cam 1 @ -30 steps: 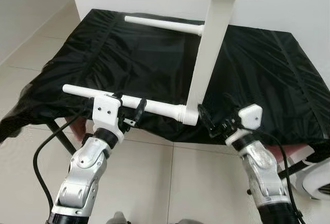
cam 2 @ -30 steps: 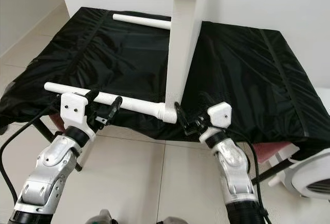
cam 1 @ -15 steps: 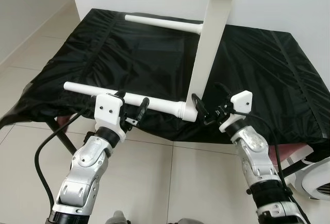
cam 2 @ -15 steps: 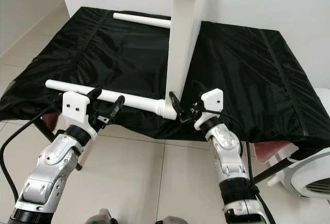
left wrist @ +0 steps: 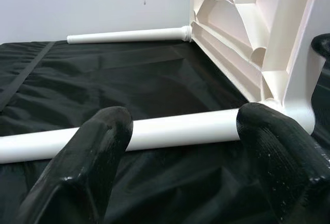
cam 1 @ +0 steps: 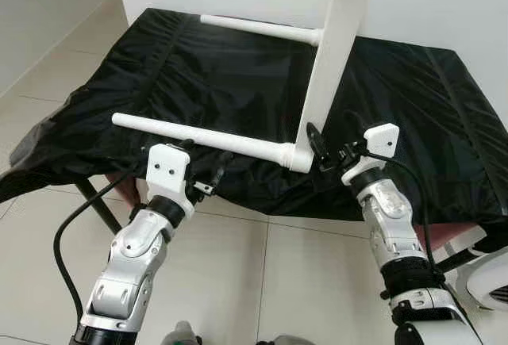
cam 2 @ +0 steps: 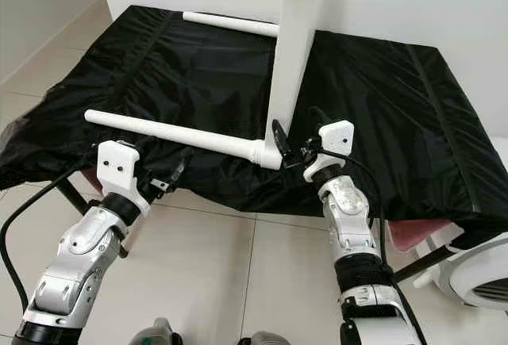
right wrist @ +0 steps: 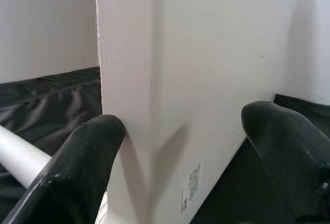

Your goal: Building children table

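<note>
Table-top sticker [right wrist: 194, 184] — print unreadable.

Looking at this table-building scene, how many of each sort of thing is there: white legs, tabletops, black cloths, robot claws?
White table legs: 2, near leg and far leg
White tabletop: 1, standing on edge
Black cloth: 1
Robot claws: 2, left claw and right claw
Total: 6

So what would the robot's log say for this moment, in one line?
left gripper: open, below near table leg | right gripper: open, astride tabletop edge | tabletop on black cloth
</note>
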